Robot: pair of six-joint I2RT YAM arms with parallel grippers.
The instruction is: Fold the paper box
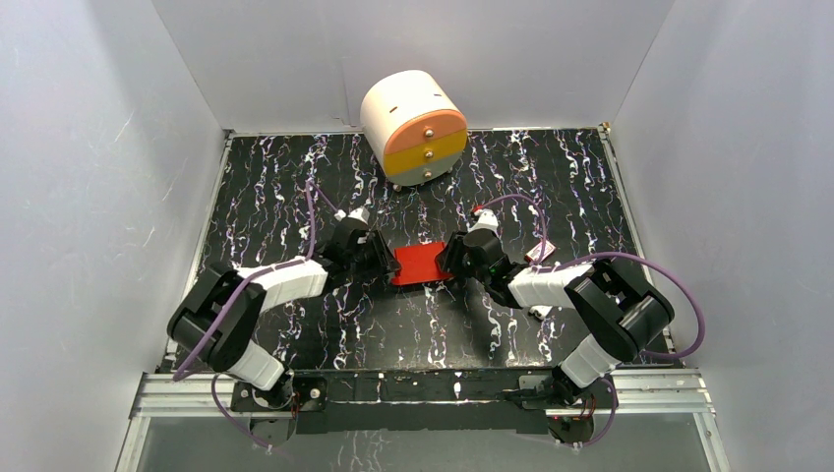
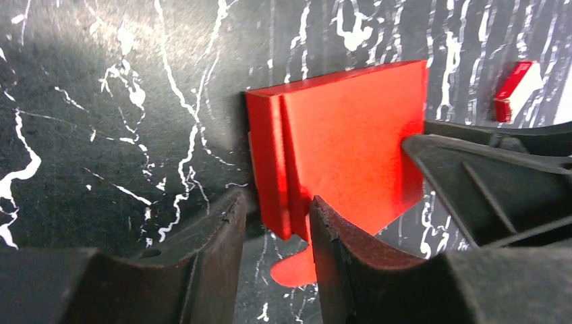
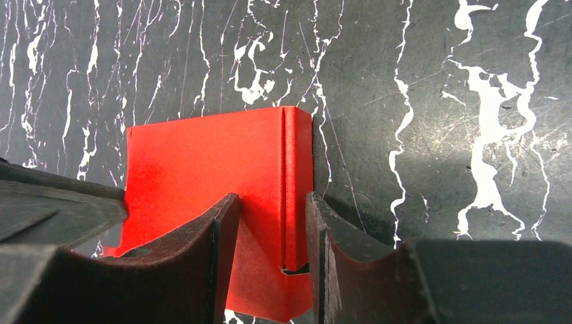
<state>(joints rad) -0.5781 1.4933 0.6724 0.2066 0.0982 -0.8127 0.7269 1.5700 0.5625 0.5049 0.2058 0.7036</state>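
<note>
The paper box [image 1: 423, 264] is bright red card lying flat on the black marbled table between my two grippers. In the left wrist view the paper box [image 2: 351, 142] has its near side wall folded upright. My left gripper [image 2: 276, 206] stands open astride that wall, with a gap on the outer side, and a rounded flap lies on the table below. In the right wrist view the paper box [image 3: 202, 162] shows its opposite folded wall, and my right gripper [image 3: 272, 199] stands open around it, one finger over the base and one outside. From above, the left gripper [image 1: 386, 258] and right gripper [image 1: 454, 258] flank the box.
A round white, orange and yellow drawer unit [image 1: 414, 126] stands at the back centre. A tiny red-and-white packet [image 1: 542, 253] lies just right of the right gripper, and the packet [image 2: 516, 90] shows beyond the box in the left wrist view. Grey walls enclose the table.
</note>
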